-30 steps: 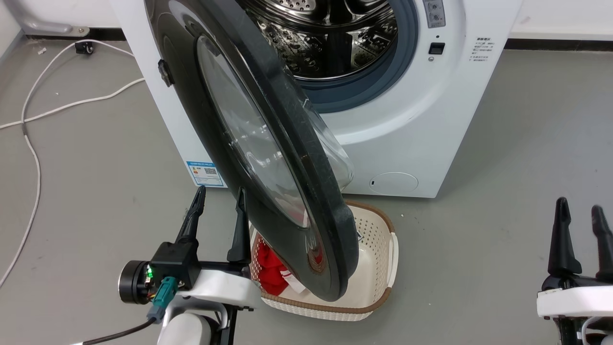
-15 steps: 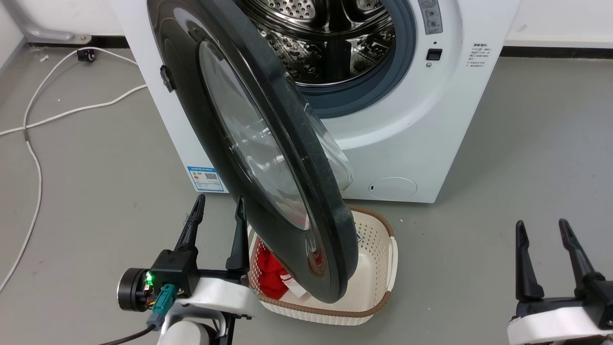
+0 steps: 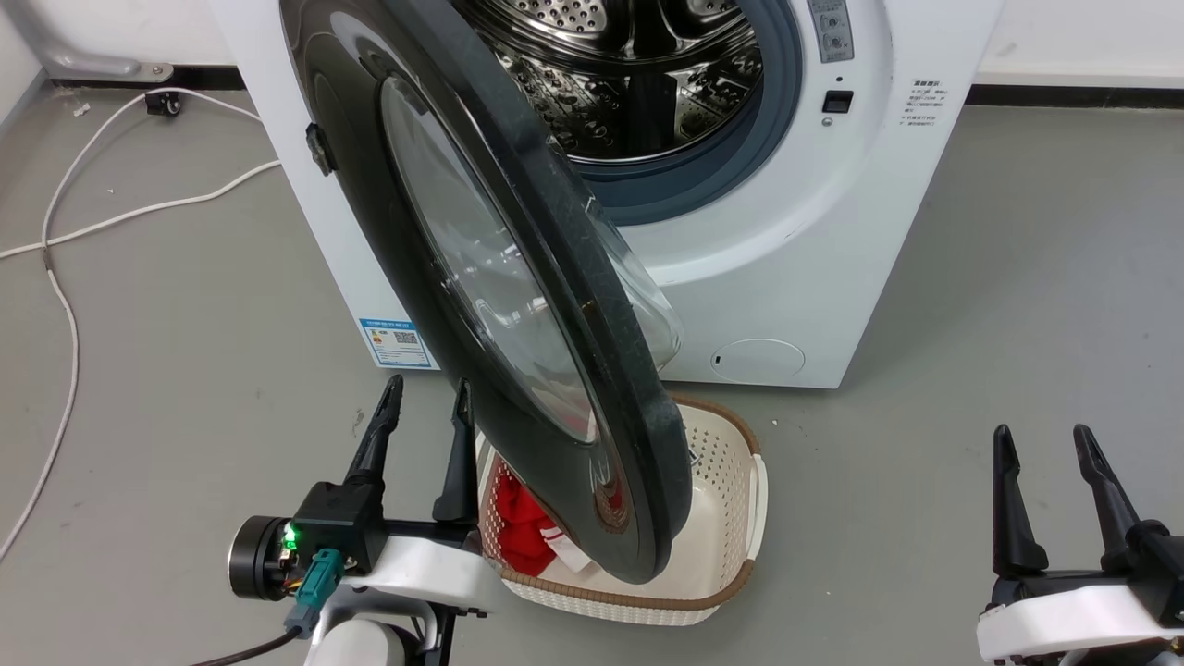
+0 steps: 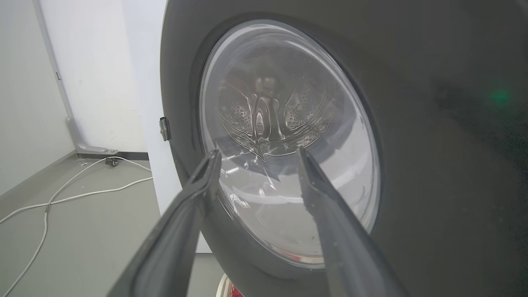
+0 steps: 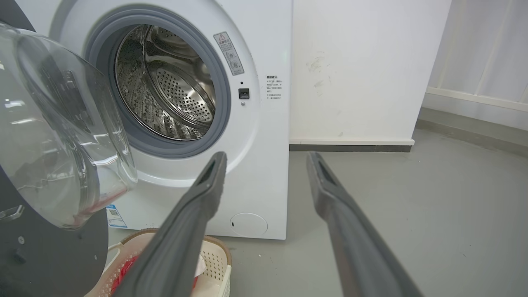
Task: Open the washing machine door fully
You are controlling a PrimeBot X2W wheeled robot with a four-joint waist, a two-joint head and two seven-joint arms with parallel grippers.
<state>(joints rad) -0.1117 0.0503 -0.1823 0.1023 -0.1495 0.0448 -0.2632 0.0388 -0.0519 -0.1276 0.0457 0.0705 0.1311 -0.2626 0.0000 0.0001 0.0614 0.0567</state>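
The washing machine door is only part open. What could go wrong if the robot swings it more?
Two things might go wrong. The left gripper is open and stands right beside the outer face of the washing machine door, on the side the door must swing toward, so the door could bump it. Also, the door's bottom edge hangs over the laundry basket with red cloth in it. The head view cannot show the gap, so the door might scrape or drag the basket.

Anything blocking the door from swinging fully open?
The left end effector, open, sits close beside the outer face of the washing machine door, on the side it must swing toward. The basket lies below the door's edge; clearance unclear.
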